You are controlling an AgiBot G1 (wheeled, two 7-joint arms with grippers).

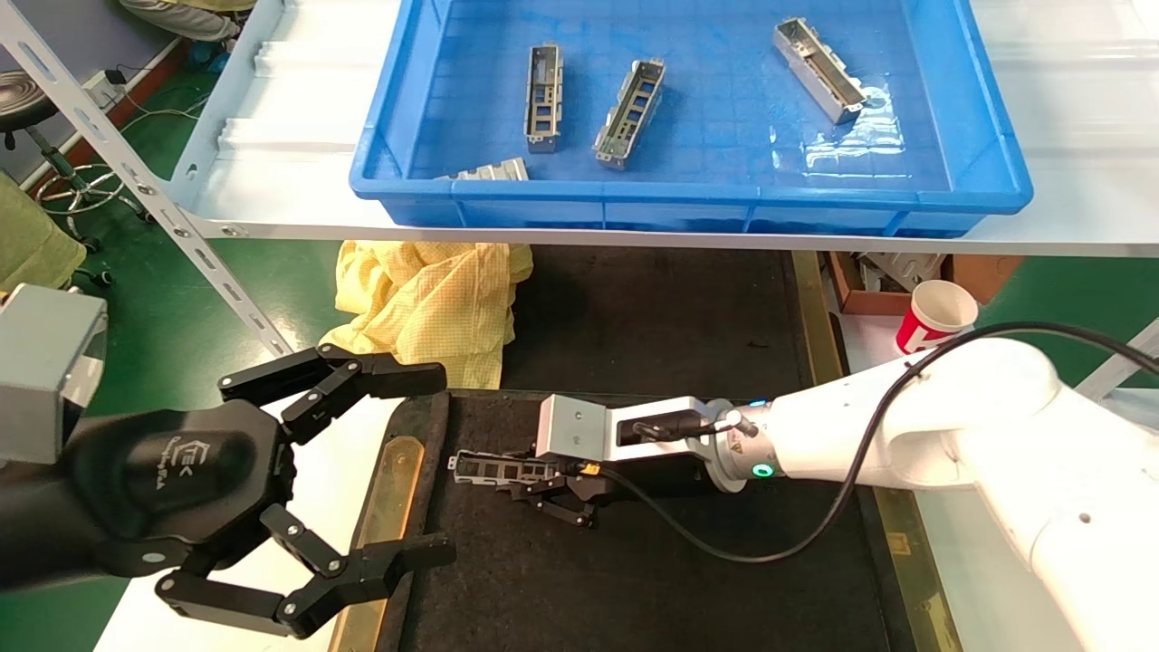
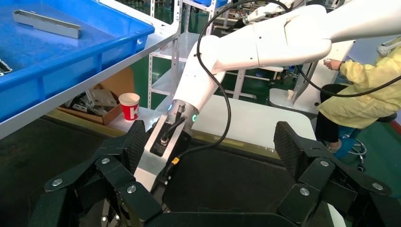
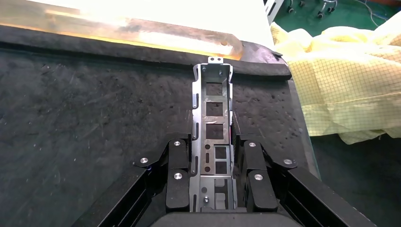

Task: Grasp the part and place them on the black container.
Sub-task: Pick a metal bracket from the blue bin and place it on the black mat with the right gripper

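the right gripper [image 1: 552, 493] was low over the black container [image 1: 688, 580], its fingers [image 3: 177, 177] clamped on the long side walls of one part [image 3: 213, 127] — the free end reached toward the brass strip [image 1: 389, 493] on the robot's left. its long axis ran across the tray, left to right, cut-outs facing up. whether it rested on the felt was not clear. it looked like thin stamped metal: light, stiff, smooth enough to slip, so gripping across the narrow width near one end seemed sensible. four more parts lay in the blue bin [image 1: 978, 172] on the shelf — one [image 1: 543, 98] pointing away from the robot. the left gripper [image 1: 362, 471] hovered beside the tray's left edge, fingers spread wide, empty.
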